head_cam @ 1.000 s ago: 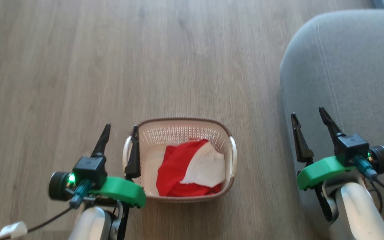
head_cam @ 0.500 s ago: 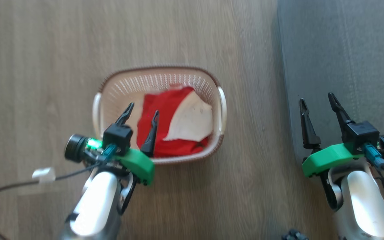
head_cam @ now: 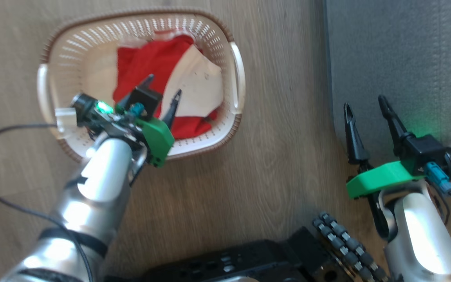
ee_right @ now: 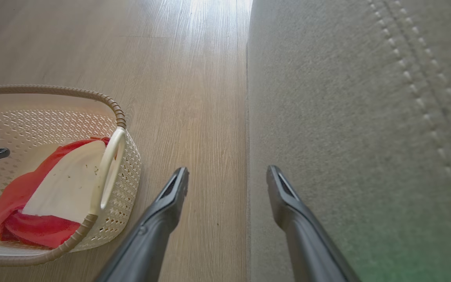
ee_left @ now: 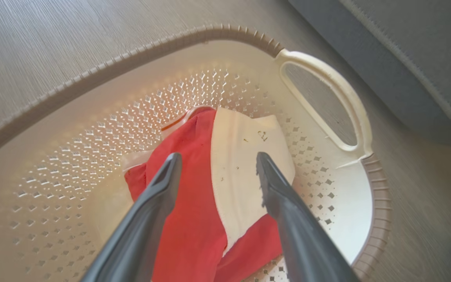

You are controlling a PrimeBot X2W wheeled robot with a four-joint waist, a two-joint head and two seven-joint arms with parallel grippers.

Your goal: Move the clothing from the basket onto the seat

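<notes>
We found the clothing (head_cam: 186, 78), red with a large white part, crumpled inside the basket (head_cam: 92, 37), toward its right handle. Our left gripper (head_cam: 165, 84) hung within the basket's rim over the fabric, jaws spread and holding nothing; we could not tell whether it touched. Well right of the basket, our right gripper (head_cam: 364, 102), likewise released and empty, straddled the edge where the floor (head_cam: 280, 156) met the grey seat (head_cam: 401, 58).

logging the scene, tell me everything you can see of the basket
The basket is cream perforated plastic, rounded, with a brown woven-look rim and two white handles. It stands upright on the wood floor, near the grey seat, not touching. Red and white clothing lies inside; the open left claw hangs over it.
</notes>
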